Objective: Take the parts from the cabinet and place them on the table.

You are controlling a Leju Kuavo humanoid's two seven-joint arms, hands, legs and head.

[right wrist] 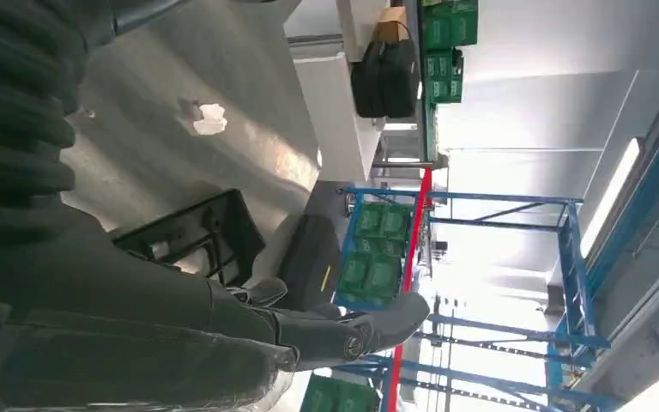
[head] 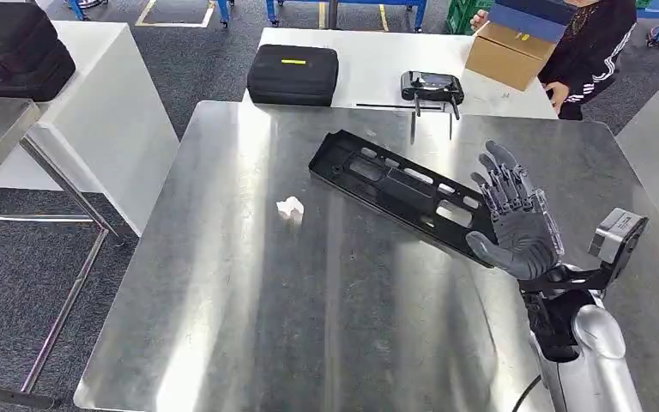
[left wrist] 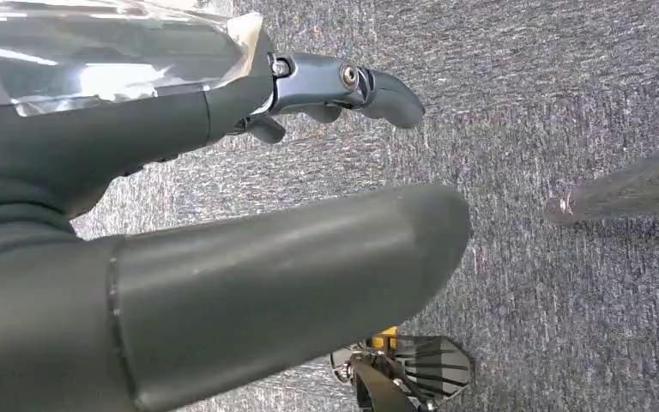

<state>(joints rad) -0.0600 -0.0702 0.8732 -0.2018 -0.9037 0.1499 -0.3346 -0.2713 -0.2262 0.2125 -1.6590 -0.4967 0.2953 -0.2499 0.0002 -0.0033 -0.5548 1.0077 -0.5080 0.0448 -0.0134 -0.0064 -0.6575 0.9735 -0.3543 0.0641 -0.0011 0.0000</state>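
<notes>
On steel table (head: 223,326), black part (head: 399,189) beside open right robot hand (head: 519,219).

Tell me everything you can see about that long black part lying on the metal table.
The long black part looks like moulded plastic: a narrow, shallow tray shape with raised edges and several slots and cut-outs along its length. It lies flat on the shiny metal table, set diagonally, one end toward the far middle, the other by the right hand. That hand is spread open at the near end; whether it touches the part cannot be told.
</notes>
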